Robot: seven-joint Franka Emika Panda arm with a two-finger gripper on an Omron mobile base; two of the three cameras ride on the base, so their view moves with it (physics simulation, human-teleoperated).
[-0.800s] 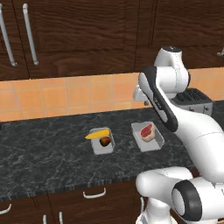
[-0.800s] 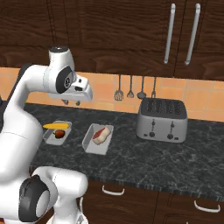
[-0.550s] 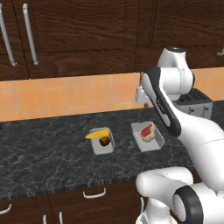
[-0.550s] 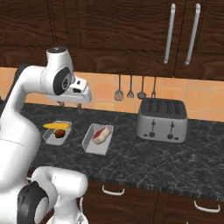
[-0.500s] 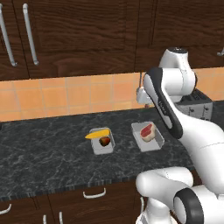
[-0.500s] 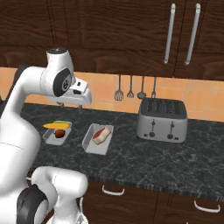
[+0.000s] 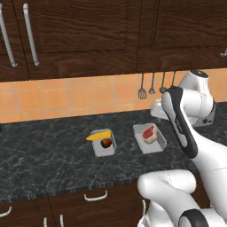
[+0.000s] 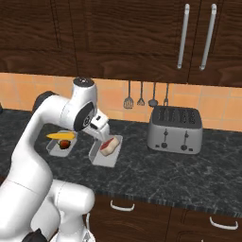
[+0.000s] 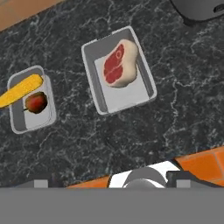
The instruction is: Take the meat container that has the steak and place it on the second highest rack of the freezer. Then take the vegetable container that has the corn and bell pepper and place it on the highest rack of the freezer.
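On the dark counter, the meat container (image 9: 145, 75) is a grey tray holding the red steak (image 9: 118, 65); it also shows as the meat container (image 8: 112, 159) and the meat container (image 7: 158, 141). To its left, the vegetable container (image 9: 20, 121) carries the yellow corn (image 9: 20, 90) and the dark red bell pepper (image 9: 36, 102). My gripper (image 8: 101, 137) hangs open above the meat container, a little in front of it, with nothing between its wide-set fingertips (image 9: 185, 176). The freezer is out of view.
A silver toaster (image 8: 176, 128) stands on the counter right of the trays. Cooking utensils (image 8: 141, 96) hang on the orange tiled wall behind. Dark wooden cabinets with bar handles (image 8: 182, 36) run above the counter.
The hand has come down and shifted toward the meat container. Both trays and the base have stayed put.
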